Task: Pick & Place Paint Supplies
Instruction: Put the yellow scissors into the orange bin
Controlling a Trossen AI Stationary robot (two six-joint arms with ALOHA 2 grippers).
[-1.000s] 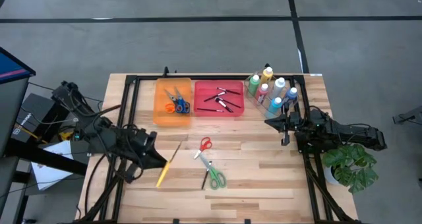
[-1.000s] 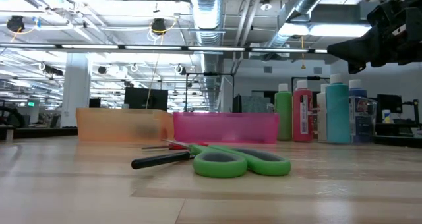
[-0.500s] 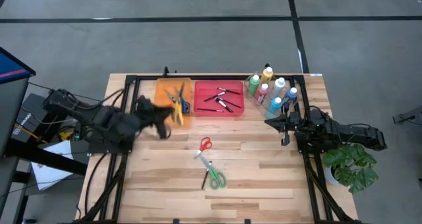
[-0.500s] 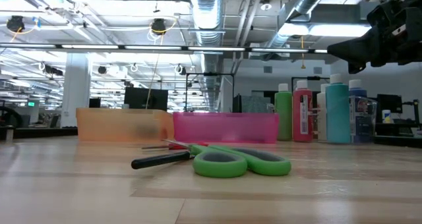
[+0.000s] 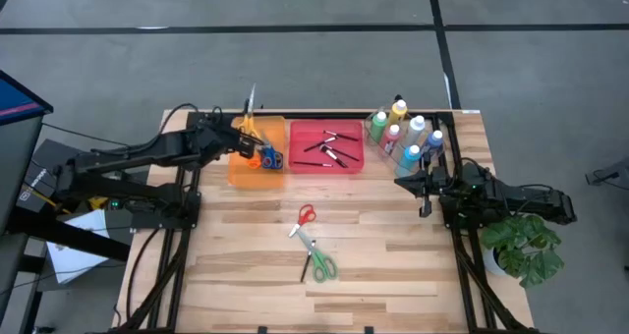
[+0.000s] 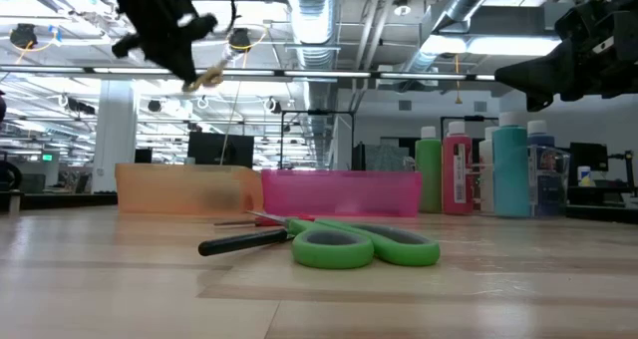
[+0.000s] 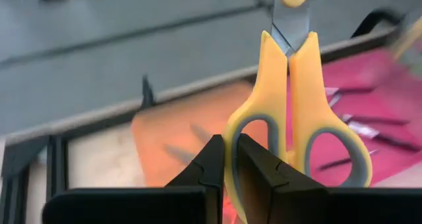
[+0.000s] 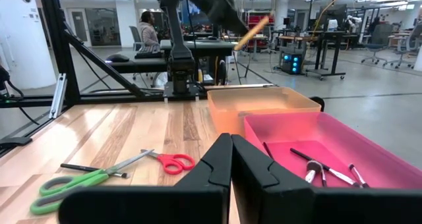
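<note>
High view: left claw (image 5: 239, 138) clamped on one yellow scissors (image 5: 247, 120); two scissors (image 5: 311, 242) on table (image 5: 393, 265).

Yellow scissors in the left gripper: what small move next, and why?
Probably lower them and open. The left gripper holds the yellow scissors by one handle loop above the orange bin, which already holds scissors. The right gripper waits near the bottles.
</note>
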